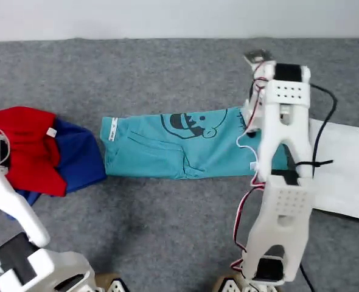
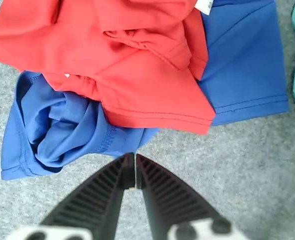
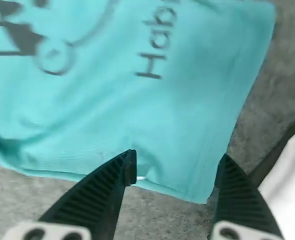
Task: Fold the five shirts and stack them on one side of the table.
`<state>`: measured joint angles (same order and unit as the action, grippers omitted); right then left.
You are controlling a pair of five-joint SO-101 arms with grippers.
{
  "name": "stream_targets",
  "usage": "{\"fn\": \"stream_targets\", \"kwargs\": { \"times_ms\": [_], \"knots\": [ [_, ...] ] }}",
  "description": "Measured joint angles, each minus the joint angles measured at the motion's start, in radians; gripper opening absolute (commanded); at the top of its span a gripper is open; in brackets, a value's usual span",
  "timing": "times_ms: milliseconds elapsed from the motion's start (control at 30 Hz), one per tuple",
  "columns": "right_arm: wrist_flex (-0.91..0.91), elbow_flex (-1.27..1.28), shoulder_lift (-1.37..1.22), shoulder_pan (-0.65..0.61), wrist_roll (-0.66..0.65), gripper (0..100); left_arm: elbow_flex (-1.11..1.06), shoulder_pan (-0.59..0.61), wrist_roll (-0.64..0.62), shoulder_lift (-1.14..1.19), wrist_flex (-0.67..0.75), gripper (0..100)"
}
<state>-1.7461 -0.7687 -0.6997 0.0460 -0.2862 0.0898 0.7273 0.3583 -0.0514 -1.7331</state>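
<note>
A teal shirt (image 1: pixel 179 146) with a dark print lies stretched across the middle of the grey table, folded lengthwise. My right gripper (image 3: pixel 177 165) is open over its right end, one finger on each side of the hem corner of the teal shirt (image 3: pixel 137 100). At the left a crumpled red shirt (image 1: pixel 27 146) lies on top of a blue shirt (image 1: pixel 79 155). My left gripper (image 2: pixel 135 170) is shut with nothing in it, just short of the blue shirt (image 2: pixel 62 130) and the red shirt (image 2: pixel 137 65). A white shirt (image 1: pixel 344 170) lies flat at the right.
The right arm (image 1: pixel 283 170) stands over the gap between the teal and white shirts. The left arm (image 1: pixel 9 201) rises at the front left corner. Bare grey carpet (image 1: pixel 155 225) runs along the front and behind the shirts.
</note>
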Motion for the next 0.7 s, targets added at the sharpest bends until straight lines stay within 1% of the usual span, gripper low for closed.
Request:
{"fn": "stream_targets", "kwargs": {
  "times_ms": [100, 367, 433, 600, 633, 700],
  "knots": [
    [0.029, 0.000, -0.072, 0.037, 0.003, 25.9, 0.000, -0.011, 0.000, 0.000, 0.000, 2],
    [0.133, 0.000, -0.178, 0.054, 0.009, 25.1, 0.000, -0.029, 0.000, 0.000, 0.002, 2],
    [0.143, 0.000, -0.199, 0.055, 0.026, 21.4, 0.000, -0.028, 0.000, 0.000, 0.002, 2],
    [0.152, -0.002, -0.222, 0.060, 0.049, 3.9, 0.000, -0.028, 0.000, 0.000, 0.002, 2],
    [0.152, -0.002, -0.222, 0.061, 0.049, 1.6, 0.000, -0.028, 0.000, 0.000, 0.002, 2],
    [0.152, -0.002, -0.222, 0.061, 0.044, 1.1, 0.000, -0.028, 0.000, 0.000, 0.002, 2]
  ]
}}
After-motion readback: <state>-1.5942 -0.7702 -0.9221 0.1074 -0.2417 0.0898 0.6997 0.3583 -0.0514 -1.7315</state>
